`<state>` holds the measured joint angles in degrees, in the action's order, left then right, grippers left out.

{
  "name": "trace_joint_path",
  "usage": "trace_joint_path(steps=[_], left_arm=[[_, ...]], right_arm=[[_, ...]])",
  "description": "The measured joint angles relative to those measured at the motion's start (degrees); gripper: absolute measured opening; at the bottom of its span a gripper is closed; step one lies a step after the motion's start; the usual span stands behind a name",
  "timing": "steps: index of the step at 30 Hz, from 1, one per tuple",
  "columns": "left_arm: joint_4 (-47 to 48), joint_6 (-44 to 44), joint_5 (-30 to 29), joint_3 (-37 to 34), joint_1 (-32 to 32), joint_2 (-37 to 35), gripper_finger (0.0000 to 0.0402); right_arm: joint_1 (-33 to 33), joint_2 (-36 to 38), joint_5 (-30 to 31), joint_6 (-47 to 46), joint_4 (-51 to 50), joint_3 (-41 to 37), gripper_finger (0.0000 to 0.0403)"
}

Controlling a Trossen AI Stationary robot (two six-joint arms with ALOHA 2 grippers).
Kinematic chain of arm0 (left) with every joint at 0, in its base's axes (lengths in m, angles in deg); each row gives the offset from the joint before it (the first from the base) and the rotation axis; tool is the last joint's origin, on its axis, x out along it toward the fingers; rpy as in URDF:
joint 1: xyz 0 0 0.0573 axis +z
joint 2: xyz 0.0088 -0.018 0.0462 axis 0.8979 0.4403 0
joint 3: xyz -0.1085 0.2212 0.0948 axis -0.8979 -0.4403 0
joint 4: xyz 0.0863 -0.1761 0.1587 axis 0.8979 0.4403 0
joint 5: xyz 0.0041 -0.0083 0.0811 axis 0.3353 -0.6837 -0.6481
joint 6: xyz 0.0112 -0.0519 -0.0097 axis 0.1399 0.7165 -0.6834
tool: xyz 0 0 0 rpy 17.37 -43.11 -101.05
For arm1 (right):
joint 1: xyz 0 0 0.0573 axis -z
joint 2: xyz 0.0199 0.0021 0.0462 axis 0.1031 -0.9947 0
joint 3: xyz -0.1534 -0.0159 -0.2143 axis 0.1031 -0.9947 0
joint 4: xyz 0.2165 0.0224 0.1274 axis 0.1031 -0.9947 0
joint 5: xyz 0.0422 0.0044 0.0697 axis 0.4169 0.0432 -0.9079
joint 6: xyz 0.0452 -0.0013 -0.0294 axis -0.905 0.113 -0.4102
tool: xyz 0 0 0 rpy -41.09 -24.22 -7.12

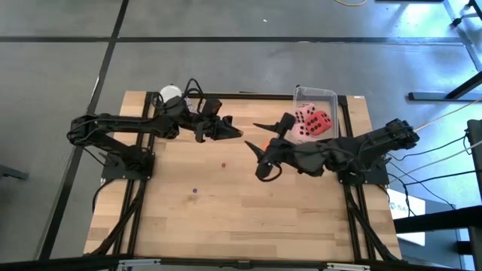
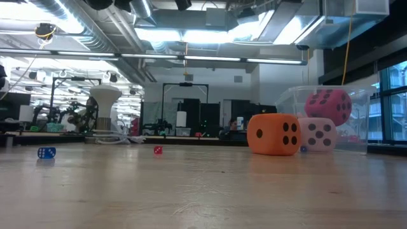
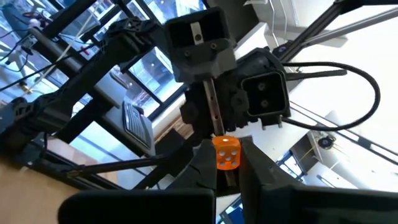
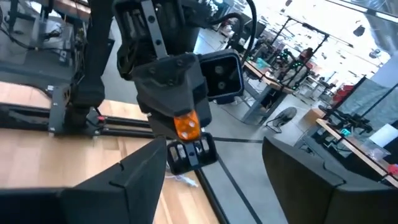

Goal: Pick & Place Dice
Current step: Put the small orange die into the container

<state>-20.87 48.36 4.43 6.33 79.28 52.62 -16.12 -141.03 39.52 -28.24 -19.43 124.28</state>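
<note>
My left gripper hangs above the table's middle, pointing right, shut on a small orange die, which also shows in the right wrist view. My right gripper faces it from the right, open, with a finger on each side of the die and touching nothing. A large orange die rests on the table, mostly hidden under the right arm in the high view. A pale pink die and a red die lie in a clear bin. My left gripper pinches the small orange die by two opposite faces between its two fingertips. The fingers come from the table's left, about level and tipped slightly up. The die is lifted clear of the table, one pipped face toward the wrist camera.
A small red die and a small blue die lie on the bare wood near the table's middle. A white object sits at the far edge behind the left arm. The clear bin stands at the far right corner.
</note>
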Motion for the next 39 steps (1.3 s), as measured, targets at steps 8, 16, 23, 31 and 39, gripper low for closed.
trace_joint_path(steps=[8,16,23,31,39], left_arm=[[0.04,-0.18,-0.95,0.0,-0.04,0.0,0.001],[0.07,-0.57,-0.88,0.0,-0.04,0.0,0.001],[0.07,-0.63,-0.63,0.0,-0.04,0.0,0.001],[0.06,-0.58,-0.51,0.0,-0.04,0.0,0.001],[0.04,1.02,-0.47,0.07,-0.05,0.0,0.001]], right_arm=[[0.8,-1.33,-4.02,0.21,3.31,-0.01,0.0251],[2.24,-1.75,-6.02,0.22,4.54,-0.02,0.0242],[3.68,-1.76,-9.0,0.23,5.22,0.0,0.0232],[3.87,-1.99,-9.0,0.24,5.2,0.0,0.0217],[3.86,-2.15,-10.33,0.33,4.61,0.0,0.0201]])
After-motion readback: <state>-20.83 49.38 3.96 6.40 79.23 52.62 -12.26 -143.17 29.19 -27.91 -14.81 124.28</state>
